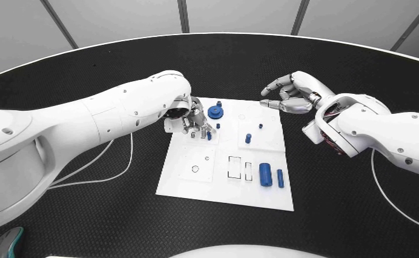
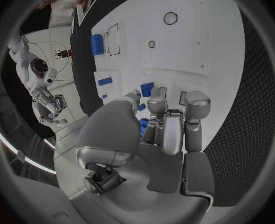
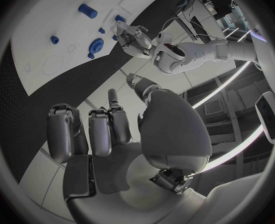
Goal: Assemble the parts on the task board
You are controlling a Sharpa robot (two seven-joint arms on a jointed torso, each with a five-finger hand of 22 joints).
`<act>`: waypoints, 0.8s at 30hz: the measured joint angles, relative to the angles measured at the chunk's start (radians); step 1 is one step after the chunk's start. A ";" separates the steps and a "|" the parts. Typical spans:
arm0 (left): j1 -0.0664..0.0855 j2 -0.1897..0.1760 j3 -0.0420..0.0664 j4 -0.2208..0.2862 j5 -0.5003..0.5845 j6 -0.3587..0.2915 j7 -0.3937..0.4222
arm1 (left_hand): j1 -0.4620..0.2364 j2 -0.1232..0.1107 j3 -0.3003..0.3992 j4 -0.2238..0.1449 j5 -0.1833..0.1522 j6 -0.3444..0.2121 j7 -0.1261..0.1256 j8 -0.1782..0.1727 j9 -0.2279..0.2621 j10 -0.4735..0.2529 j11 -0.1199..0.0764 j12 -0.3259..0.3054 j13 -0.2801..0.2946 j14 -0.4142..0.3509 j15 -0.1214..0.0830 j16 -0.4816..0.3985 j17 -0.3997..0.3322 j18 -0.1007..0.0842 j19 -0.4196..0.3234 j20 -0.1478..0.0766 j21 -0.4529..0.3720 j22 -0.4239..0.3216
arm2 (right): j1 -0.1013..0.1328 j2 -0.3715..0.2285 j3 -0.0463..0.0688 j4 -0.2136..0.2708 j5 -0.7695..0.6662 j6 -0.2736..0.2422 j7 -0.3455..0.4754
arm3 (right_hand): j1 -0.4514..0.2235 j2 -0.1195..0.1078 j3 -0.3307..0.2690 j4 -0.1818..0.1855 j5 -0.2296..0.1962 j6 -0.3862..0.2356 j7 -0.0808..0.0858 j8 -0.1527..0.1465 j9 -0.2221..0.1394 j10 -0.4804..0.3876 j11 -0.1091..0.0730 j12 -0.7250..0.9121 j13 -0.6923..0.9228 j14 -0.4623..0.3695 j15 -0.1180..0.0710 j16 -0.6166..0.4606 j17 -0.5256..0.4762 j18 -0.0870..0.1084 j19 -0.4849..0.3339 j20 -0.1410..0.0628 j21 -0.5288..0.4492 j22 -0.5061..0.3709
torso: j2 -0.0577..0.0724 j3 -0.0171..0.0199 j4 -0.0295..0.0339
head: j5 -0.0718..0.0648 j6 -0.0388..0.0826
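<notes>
The white task board (image 1: 197, 179) lies in the middle of the table. My left hand (image 1: 188, 120) hovers low over its far left part and reaches for a small blue part (image 2: 147, 88), thumb and fingertips still partly open above it. A round blue part (image 1: 215, 111) stands just beside that hand. Small blue pegs (image 1: 248, 138) stand near the board's middle, and two blue cylinders (image 1: 264, 174) lie at its near right. My right hand (image 1: 292, 97) hangs above the board's far right corner, fingers loosely curved with nothing in them (image 3: 106, 129).
Empty outlined slots (image 1: 235, 167) and round holes (image 1: 195, 168) mark the board's near half. A white cable (image 1: 122, 167) loops on the black table to the left of the board.
</notes>
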 measured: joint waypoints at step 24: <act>0.000 -0.004 0.000 0.004 0.035 0.016 0.008 | 0.063 -0.092 0.455 -0.103 0.000 -0.013 -0.002 -0.005 0.044 -0.014 -0.007 -0.003 -0.023 0.000 -0.007 0.000 0.001 0.000 -0.007 0.000 0.023 0.021 | 0.000 0.002 0.000 -0.004 0.000 0.005 -0.002 | 0.000 0.000 0.000 0.000 0.010 -0.004 -0.004 0.004 0.001 0.000 0.000 0.000 0.001 -0.004 -0.004 0.000 0.000 0.000 0.000 0.000 0.000 0.000 | 0.000 0.0001 0.0008 | -0.002 -0.006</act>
